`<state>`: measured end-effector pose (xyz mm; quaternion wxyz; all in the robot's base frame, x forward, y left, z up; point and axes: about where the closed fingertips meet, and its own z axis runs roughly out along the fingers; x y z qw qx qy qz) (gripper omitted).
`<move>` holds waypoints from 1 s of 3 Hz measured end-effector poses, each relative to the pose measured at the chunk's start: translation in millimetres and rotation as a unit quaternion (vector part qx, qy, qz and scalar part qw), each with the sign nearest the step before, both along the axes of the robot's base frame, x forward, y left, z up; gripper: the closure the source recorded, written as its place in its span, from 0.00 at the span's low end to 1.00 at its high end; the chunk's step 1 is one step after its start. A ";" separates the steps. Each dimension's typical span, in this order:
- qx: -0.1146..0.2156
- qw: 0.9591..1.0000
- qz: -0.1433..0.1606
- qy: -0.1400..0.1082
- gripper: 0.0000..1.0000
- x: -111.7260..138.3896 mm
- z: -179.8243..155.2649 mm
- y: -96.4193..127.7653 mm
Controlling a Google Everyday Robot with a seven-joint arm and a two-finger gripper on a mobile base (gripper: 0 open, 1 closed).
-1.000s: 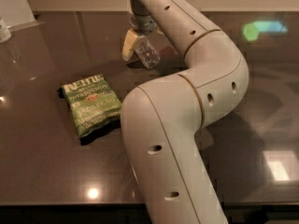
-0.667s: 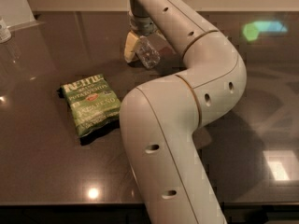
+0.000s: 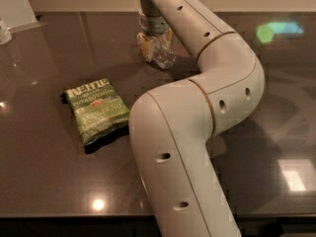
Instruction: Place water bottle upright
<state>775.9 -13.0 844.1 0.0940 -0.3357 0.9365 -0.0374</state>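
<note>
My gripper [image 3: 154,47] reaches down at the back centre of the dark table [image 3: 44,181]. Its yellowish fingers [image 3: 145,47] are closing around the water bottle [image 3: 163,57], a small clear ribbed bottle. The bottle's clear body sticks out to the lower right of the fingers, tilted, close to the table surface. Its cap and label are hidden behind the gripper. My white arm crosses the right half of the view and covers much of the table there.
A green Kettle chip bag [image 3: 97,110] lies flat on the table, left of my arm's lower link. A small clear bottle [image 3: 4,32] stands at the far left edge. A pale wall runs behind the table.
The gripper has shifted slightly; the fingers, open before, are now closing around the bottle. The chip bag has not moved.
</note>
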 end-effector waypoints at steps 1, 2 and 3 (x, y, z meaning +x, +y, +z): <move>0.020 1.000 0.017 -0.005 0.74 -4.7 12.7 0.9; 0.064 0.996 0.064 -0.016 0.97 -16.6 36.1 4.2; 0.128 0.982 0.134 -0.033 1.00 -35.9 65.6 8.7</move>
